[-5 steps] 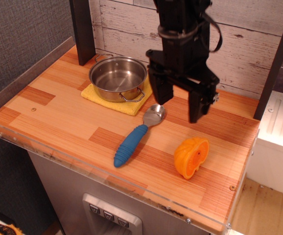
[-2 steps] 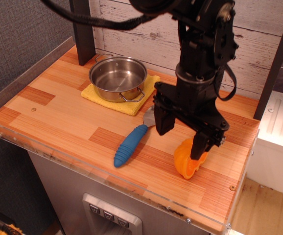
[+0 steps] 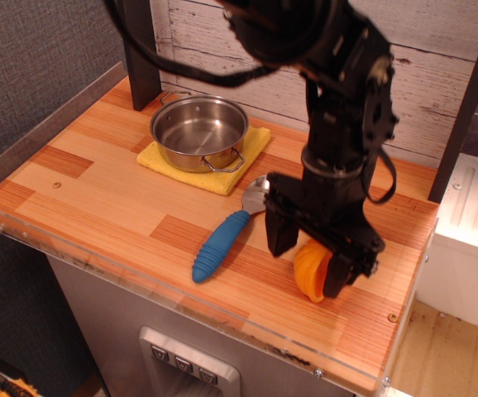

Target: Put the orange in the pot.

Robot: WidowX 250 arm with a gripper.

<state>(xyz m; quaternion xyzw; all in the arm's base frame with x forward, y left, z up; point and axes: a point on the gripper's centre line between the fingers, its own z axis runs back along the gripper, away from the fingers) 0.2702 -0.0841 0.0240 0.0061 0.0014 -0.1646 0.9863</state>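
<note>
The orange (image 3: pixel 309 270) sits half-hidden between the wide jaws, contact impossible to tell.

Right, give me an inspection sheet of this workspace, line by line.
Surface: wooden tabletop of striped planks with a clear plastic strip along its front edge.
Job's things: the orange lies near the front right, partly hidden by the gripper; the pot stands empty at the back on a yellow cloth.
Clutter: a blue-handled spoon lies between pot and orange.
Grippers: the gripper is lowered around the orange, fingers open on either side; contact cannot be told.
Cables: a black cable loops from the arm, top left.
Surroundings: whitewashed plank wall behind, grey panel to the left, white unit at right.
</note>
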